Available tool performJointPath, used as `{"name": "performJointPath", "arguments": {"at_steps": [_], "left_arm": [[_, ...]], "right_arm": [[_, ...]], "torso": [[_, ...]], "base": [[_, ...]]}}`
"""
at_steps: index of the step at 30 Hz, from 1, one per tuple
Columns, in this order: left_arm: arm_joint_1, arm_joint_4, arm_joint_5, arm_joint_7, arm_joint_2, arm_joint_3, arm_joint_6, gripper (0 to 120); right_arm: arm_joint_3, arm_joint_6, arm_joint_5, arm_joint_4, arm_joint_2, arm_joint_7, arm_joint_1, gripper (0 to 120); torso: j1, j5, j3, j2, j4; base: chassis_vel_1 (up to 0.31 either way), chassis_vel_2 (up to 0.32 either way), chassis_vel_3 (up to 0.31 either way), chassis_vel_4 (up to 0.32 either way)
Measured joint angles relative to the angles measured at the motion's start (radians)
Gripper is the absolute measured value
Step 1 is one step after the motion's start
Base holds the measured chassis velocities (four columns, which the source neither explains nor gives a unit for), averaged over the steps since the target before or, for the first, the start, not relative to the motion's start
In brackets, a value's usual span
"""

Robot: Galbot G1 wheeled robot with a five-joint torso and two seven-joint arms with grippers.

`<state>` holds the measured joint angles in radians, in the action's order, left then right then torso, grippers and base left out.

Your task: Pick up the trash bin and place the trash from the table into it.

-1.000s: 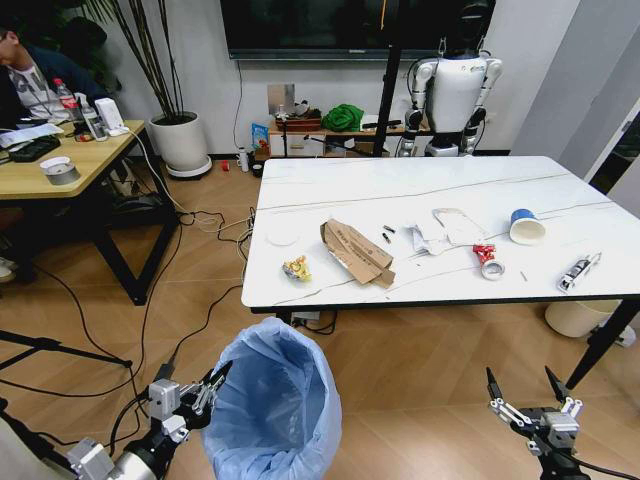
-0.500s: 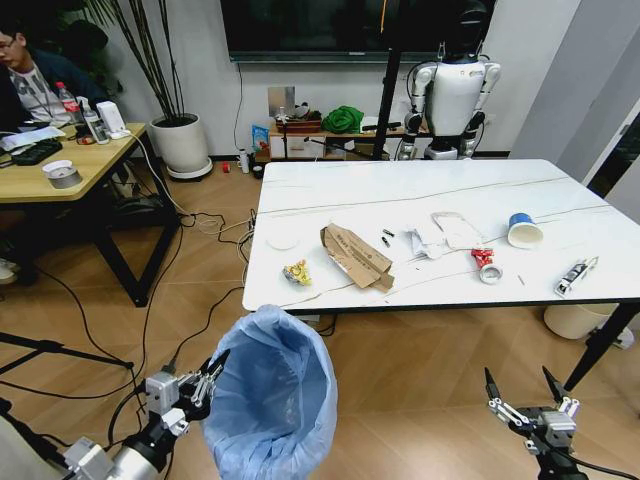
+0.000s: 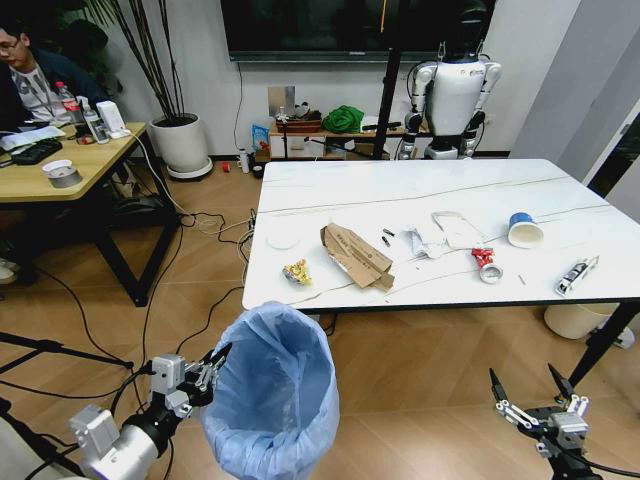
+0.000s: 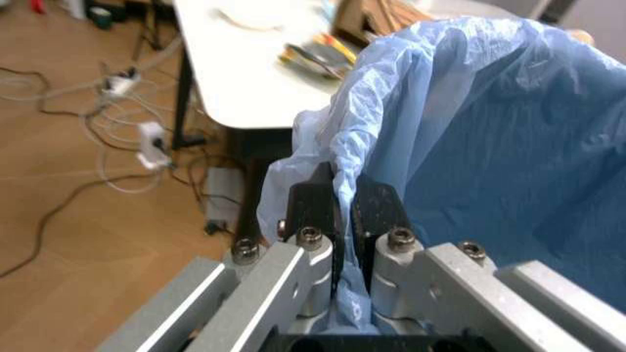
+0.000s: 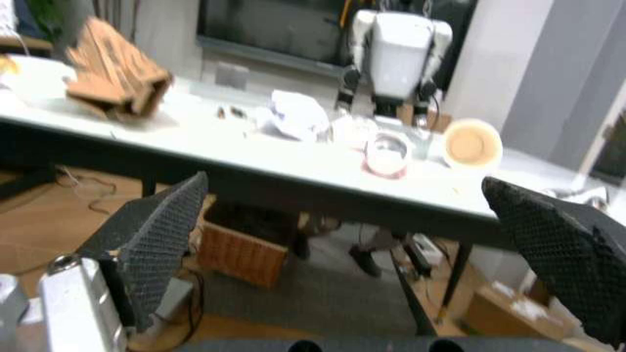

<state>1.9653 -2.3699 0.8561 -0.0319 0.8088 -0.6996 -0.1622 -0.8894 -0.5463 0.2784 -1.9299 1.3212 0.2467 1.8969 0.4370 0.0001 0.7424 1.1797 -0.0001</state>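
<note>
**Bin held at rim below near table edge; litter on table top**

The trash bin (image 3: 272, 395) is seen low in the head view, near and left of centre, in front of the near left corner of the table (image 3: 400, 185). Its long axis runs roughly upright, tilted slightly, with the open mouth turned up and toward the table. The left pincer (image 3: 212, 372) is clamped on the left side of the bin's rim; in the left wrist view the two black fingers (image 4: 313, 202) are pressed together on the crinkled blue liner (image 4: 489, 132).

The right pincer (image 3: 533, 395) is held low at the near right, with its fingers spread apart and nothing between them. In the right wrist view the table's near edge lies ahead of it and above.

Bare wooden floor (image 3: 420, 370) lies open between the bin, the right pincer and the near edge. Black table legs stand under the near edge, one at the right (image 3: 605, 345).

The trash is spread along the near half of the table top:
- a yellow wrapper (image 3: 296, 271) close to the near left edge;
- flattened cardboard (image 3: 356, 256), its long axis running from far left to near right;
- crumpled white papers (image 3: 428, 242);
- a crushed red can;
- a paper cup (image 3: 524, 230) lying on its side;
- a silver tube (image 3: 575, 274) near the right end.

The far half of the top is bare.
</note>
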Motion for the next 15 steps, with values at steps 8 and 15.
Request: {"name": "performJointPath", "arguments": {"at_steps": [8, 15], "left_arm": [[0.0, 0.037, 0.056, -0.026, -0.118, 0.042, -0.005, 0], [0.011, 0.05, 0.062, -0.049, -0.128, 0.037, -0.009, 0]], "right_arm": [[0.001, 0.075, -0.012, -0.12, -0.209, -0.008, 0.04, 100], [0.01, 0.239, 0.145, -0.192, -0.443, -0.069, -0.023, 100]], "torso": [[-0.001, -0.0001, -0.001, -0.002, -0.0004], [-0.002, 0.0002, -0.002, -0.004, 0.0005]], "base": [[0.0, 0.0, 0.0, 0.0], [0.0, 0.0, 0.0, 0.0]]}}
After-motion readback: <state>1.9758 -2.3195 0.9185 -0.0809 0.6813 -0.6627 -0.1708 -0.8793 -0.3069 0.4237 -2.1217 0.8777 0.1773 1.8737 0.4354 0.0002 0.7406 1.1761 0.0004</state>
